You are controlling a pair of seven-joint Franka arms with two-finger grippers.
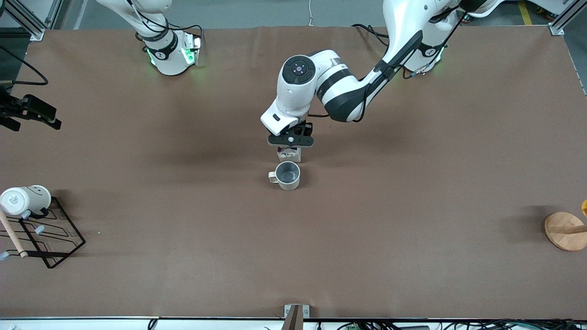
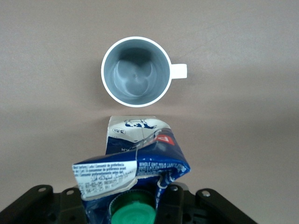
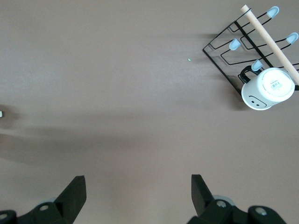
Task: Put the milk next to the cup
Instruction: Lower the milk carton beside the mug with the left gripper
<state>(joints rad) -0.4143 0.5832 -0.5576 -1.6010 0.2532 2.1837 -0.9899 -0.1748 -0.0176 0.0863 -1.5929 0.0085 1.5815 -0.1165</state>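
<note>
**Blue-and-white milk carton held just beside the mug at mid-bench**

Brown covering spans the whole bench [image 1: 412, 256]. Near its centre stands the cup [image 1: 288, 175], a beige-grey mug with a grey-blue interior, upright, its small handle pointing toward the right arm's end of the bench. Just beside the cup, on the side farther from the front camera, is the milk [image 1: 289, 154], a crumpled gable-top carton with a green screw cap. In the left wrist view a narrow strip of bare bench separates the carton [image 2: 135, 158] from the mug [image 2: 136, 72]; the two do not touch. Whether the carton's base rests on the bench cannot be told.

The left end effector [image 1: 290, 145] sits directly over the carton, its fingers [image 2: 169, 200] closed against the carton's upper part, beside the cap.

The right end effector [image 3: 138, 196] waits above bare bench toward the right arm's end, its fingers [image 3: 74, 196] spread wide with nothing between them.

At that same end, a black wire rack [image 1: 50, 238] carries a white smiley-face mug [image 1: 25, 198]. A round wooden stand [image 1: 565, 230] occupies the left arm's end.
</note>
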